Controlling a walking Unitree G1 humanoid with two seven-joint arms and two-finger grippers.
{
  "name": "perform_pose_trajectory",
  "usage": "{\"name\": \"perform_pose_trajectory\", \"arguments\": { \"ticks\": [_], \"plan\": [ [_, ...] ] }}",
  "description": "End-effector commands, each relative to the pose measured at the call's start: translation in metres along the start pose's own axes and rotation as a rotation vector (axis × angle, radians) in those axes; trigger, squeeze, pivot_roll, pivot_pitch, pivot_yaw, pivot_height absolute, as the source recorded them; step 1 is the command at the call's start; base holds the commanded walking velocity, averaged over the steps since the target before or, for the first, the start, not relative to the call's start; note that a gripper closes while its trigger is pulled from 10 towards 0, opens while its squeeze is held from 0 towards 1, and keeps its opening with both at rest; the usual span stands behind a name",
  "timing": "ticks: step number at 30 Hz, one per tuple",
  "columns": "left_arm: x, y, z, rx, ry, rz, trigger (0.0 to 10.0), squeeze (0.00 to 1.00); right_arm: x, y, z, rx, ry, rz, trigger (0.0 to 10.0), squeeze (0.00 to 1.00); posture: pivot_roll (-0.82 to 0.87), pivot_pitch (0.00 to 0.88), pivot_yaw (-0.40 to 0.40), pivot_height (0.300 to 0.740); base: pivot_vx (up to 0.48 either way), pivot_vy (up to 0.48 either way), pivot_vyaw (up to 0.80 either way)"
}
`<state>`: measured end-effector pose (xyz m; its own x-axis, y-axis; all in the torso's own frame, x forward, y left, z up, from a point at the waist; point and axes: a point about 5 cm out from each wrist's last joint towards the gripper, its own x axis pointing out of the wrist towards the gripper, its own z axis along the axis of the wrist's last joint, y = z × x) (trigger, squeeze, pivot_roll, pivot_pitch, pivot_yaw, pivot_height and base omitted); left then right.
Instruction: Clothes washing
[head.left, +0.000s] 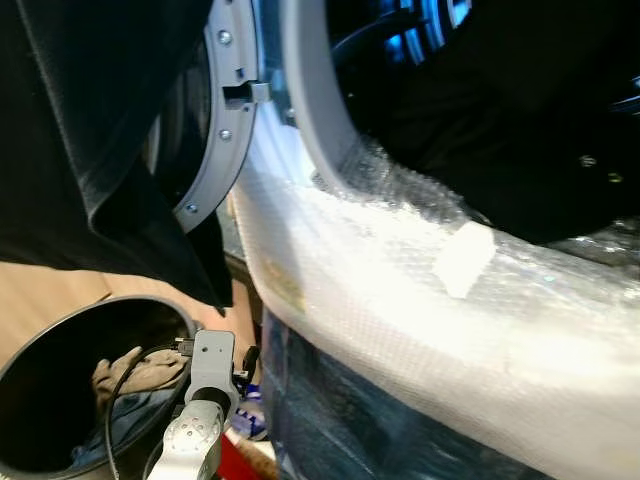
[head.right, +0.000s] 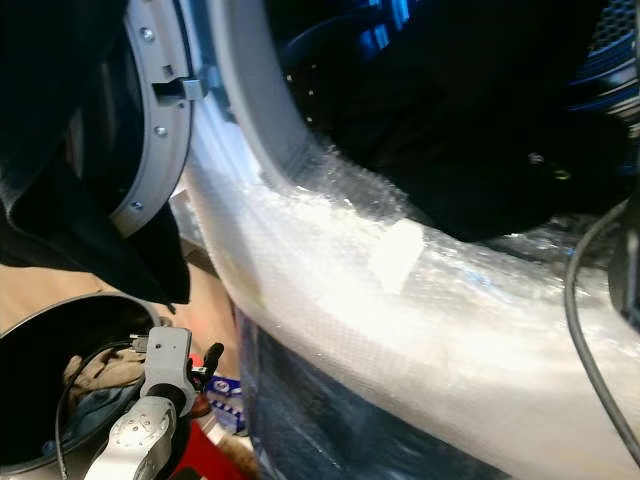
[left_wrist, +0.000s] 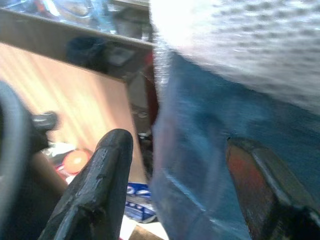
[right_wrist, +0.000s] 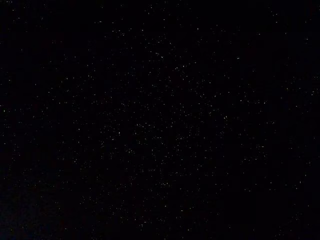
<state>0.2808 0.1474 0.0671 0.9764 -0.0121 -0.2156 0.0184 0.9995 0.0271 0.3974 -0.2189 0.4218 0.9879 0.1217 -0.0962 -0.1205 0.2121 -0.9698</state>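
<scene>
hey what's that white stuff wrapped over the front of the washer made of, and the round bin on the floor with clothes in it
The white wrap looks like bubble wrap: clear plastic film, glossy, with a fine grid of small air pockets catching the light. The round bin seems to be smooth black plastic with a slightly shiny rim, though metal cannot be ruled out. The clothes inside look like soft, matte, creased fabric.

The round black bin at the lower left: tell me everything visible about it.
The bin is a round, dark container with a thin, lighter-looking rim, standing open in front of a wooden panel beside the wrapped washing machine. Inside lie crumpled clothes: a tan piece over bluish fabric. A black cable crosses its opening, and the silver left arm stands in front of its near edge.
</scene>
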Motion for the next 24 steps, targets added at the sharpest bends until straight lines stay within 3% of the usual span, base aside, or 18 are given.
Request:
{"name": "perform_pose_trajectory", "arguments": {
  "ticks": [1, 4, 7, 11, 12, 13, 14, 15, 16, 18, 20, 21, 22, 23, 24],
  "plan": [
    [-0.002, 0.005, -0.002, -0.006, 0.01, 0.011, 10.0, 0.0, -0.003, -0.006, 0.003, -0.001, -0.029, -0.003, 10.0, 0.0, -0.05, 0.006, -0.004, 0.74, 0.0, 0.0, 0.0],
    [-0.002, 0.006, -0.001, -0.005, 0.01, 0.011, 10.0, 0.0, -0.005, -0.013, 0.002, 0.04, -0.017, -0.08, 10.0, 0.0, -0.05, 0.005, 0.001, 0.74, 0.0, 0.0, 0.0],
    [-0.001, 0.007, -0.001, -0.002, 0.008, 0.013, 10.0, 0.0, -0.022, -0.05, -0.003, 0.139, 0.038, -0.413, 10.0, 0.0, -0.05, 0.003, 0.002, 0.74, 0.0, 0.0, 0.0],
    [0.0, 0.007, 0.0, 0.0, 0.006, 0.012, 10.0, 0.0, -0.053, -0.092, -0.003, 0.235, 0.013, -0.789, 10.0, 0.0, -0.06, 0.003, 0.006, 0.74, 0.0, 0.0, 0.0],
    [0.0, 0.007, 0.0, 0.0, 0.006, 0.012, 10.0, 0.0, -0.055, -0.094, -0.003, 0.24, 0.013, -0.815, 10.0, 0.0, -0.06, 0.003, 0.006, 0.74, 0.0, 0.0, 0.0],
    [0.0, 0.006, 0.0, -0.001, 0.006, 0.009, 10.0, 0.0, -0.052, -0.091, -0.004, 0.239, 0.02, -0.782, 10.0, 0.0, -0.06, 0.0, 0.007, 0.74, 0.0, 0.0, 0.0],
    [0.001, 0.004, 0.0, -0.002, 0.006, 0.003, 10.0, 0.0, -0.033, -0.067, -0.003, 0.199, 0.018, -0.536, 10.0, 0.0, -0.06, 0.0, 0.007, 0.74, 0.0, 0.0, 0.0],
    [0.001, 0.004, 0.001, -0.002, 0.005, 0.0, 10.0, 0.0, -0.023, -0.05, -0.002, 0.17, 0.015, -0.374, 10.0, 0.0, -0.06, 0.0, 0.007, 0.74, 0.0, 0.0, 0.0],
    [0.001, 0.003, 0.001, -0.002, 0.004, -0.002, 10.0, 0.0, -0.009, -0.021, 0.002, 0.075, -0.029, -0.107, 10.0, 0.0, -0.06, 0.0, 0.001, 0.74, 0.0, 0.0, 0.0],
    [0.001, 0.003, 0.001, -0.003, 0.004, -0.002, 10.0, 0.0, -0.005, -0.001, 0.004, -0.018, -0.096, 0.081, 10.0, 0.0, -0.06, 0.0, 0.002, 0.74, 0.0, 0.0, 0.0],
    [0.001, 0.003, 0.001, -0.005, 0.003, 0.001, 10.0, 0.0, -0.006, 0.005, 0.005, -0.055, -0.148, 0.149, 10.0, 0.0, -0.06, 0.0, 0.002, 0.74, 0.0, 0.0, 0.0],
    [0.001, 0.005, 0.001, -0.006, 0.004, 0.004, 10.0, 0.0, -0.011, -0.027, -0.001, 0.068, -0.019, -0.234, 10.0, 0.0, -0.06, 0.0, 0.013, 0.74, 0.0, 0.0, 0.0],
    [0.001, 0.005, 0.001, -0.006, 0.004, 0.004, 10.0, 0.0, -0.011, -0.027, -0.001, 0.068, -0.019, -0.234, 10.0, 0.0, -0.06, 0.0, 0.013, 0.74, 0.0, 0.0, 0.0],
    [0.001, 0.005, 0.0, -0.004, 0.005, 0.005, 10.0, 0.0, -0.023, -0.051, -0.01, 0.102, 0.095, -0.504, 10.0, 0.0, -0.06, 0.0, 0.01, 0.74, 0.0, 0.0, 0.0],
    [0.001, 0.005, 0.0, -0.002, 0.005, 0.003, 10.0, 0.0, -0.032, -0.062, -0.012, 0.078, 0.121, -0.6, 10.0, 0.0, -0.06, 0.0, 0.01, 0.74, 0.0, 0.0, 0.0]
  ]
}}
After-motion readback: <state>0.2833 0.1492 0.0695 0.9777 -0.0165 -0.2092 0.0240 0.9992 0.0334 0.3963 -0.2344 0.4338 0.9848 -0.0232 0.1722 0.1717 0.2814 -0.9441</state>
